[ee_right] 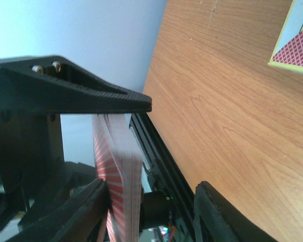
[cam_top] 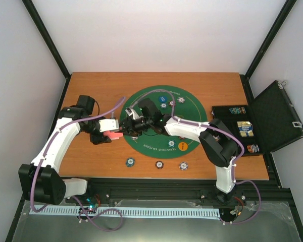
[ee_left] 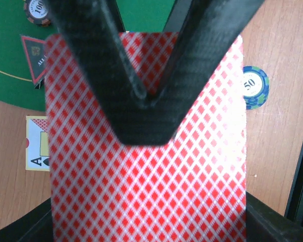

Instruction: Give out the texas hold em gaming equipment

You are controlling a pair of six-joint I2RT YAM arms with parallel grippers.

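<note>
Left gripper (cam_top: pixel 107 135), at green felt mat's (cam_top: pixel 192 102) left edge, clamped on red-backed card deck (ee_left: pixel 141 191); right gripper (cam_top: pixel 129 129) alongside, jaws part-open about the deck's end.

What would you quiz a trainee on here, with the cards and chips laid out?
1. True or false: the left gripper grips the deck.
2. Which number is on the blue chip beside the deck? A) 5 B) 50 C) 500
3. Short answer: is the case open or shut?

Key: 1 true; 2 B; 3 open.
</note>
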